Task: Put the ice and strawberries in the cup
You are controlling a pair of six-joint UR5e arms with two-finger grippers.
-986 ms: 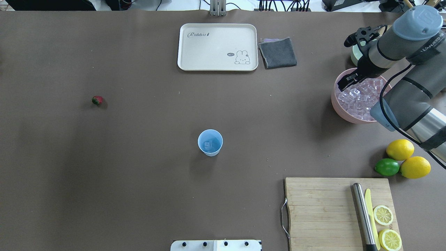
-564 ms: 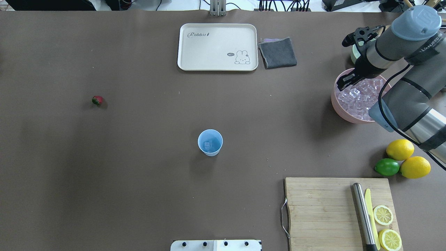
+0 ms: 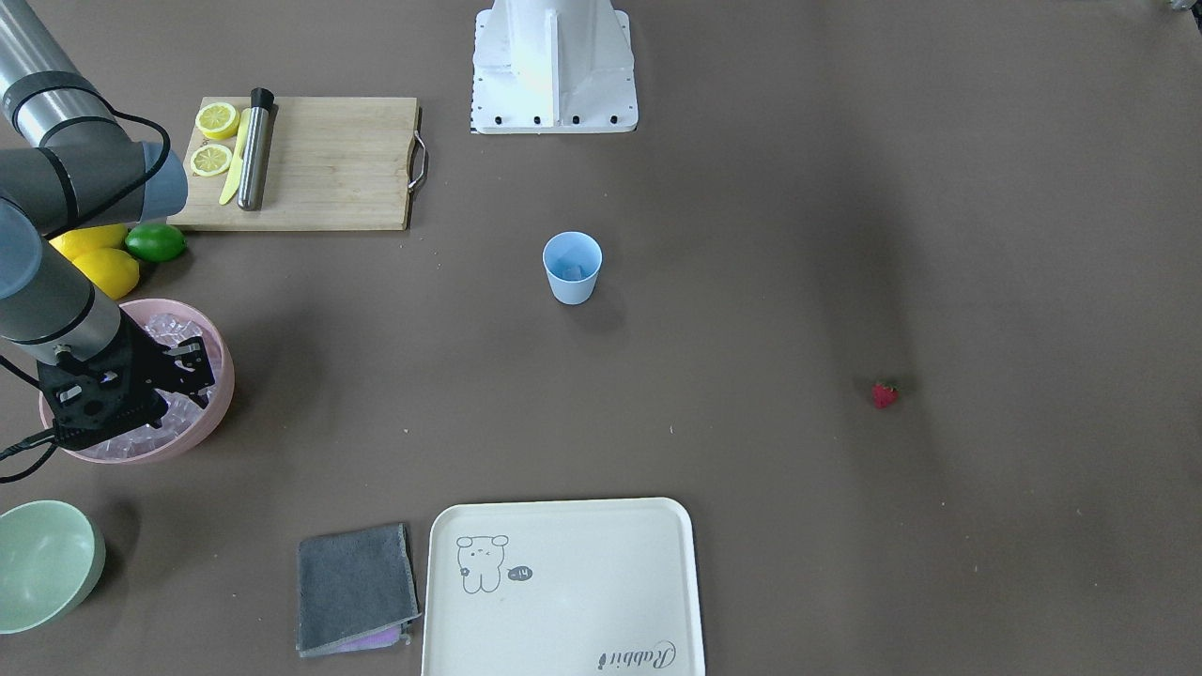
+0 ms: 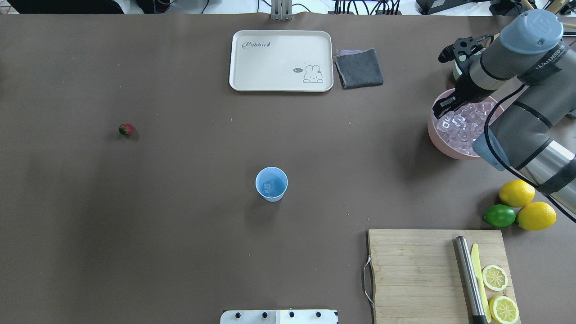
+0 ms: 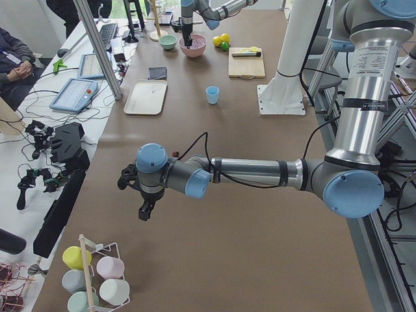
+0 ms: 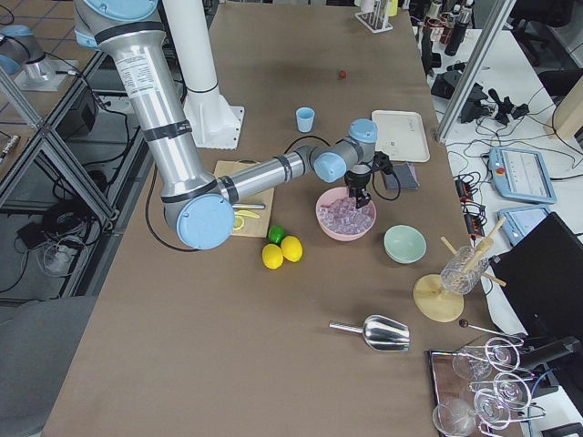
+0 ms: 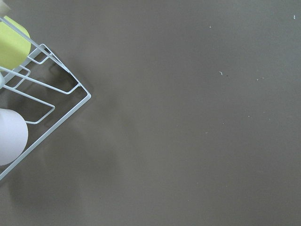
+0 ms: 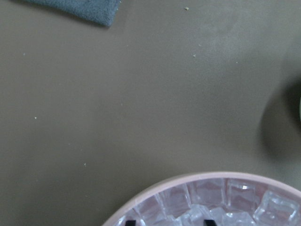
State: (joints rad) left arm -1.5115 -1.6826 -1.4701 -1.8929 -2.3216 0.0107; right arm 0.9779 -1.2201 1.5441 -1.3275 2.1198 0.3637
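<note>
Hovering right gripper (image 8: 169, 222) over the ice bowl, tips spread, nothing pinched as far as I can see. Table (image 4: 180, 252) is brown and runs wide around this hand. Pink bowl (image 4: 438, 143) sits directly under my fingers, rim near the tips in the wrist view. Ice (image 4: 463, 123) is heaped in it, cubes packed touching, right below and between the tips. Cup (image 3: 571, 286) stands upright, well apart from this hand, toward the table's middle, with one cube (image 4: 268, 187) inside. Strawberry (image 4: 126, 130) lies farther off, beyond the cup, on the table, not yet in the cup. Left gripper (image 5: 145, 209) is far from everything, near a wire rack (image 7: 51, 89); I can't tell whether its fingers are apart or together. Risks, my guess: slick cube squirts out when I pinch; tips catch two cubes and one drops; a tip hits the rim and shoves the bowl; a weak grip loses the cube on the long carry to the cup.
</note>
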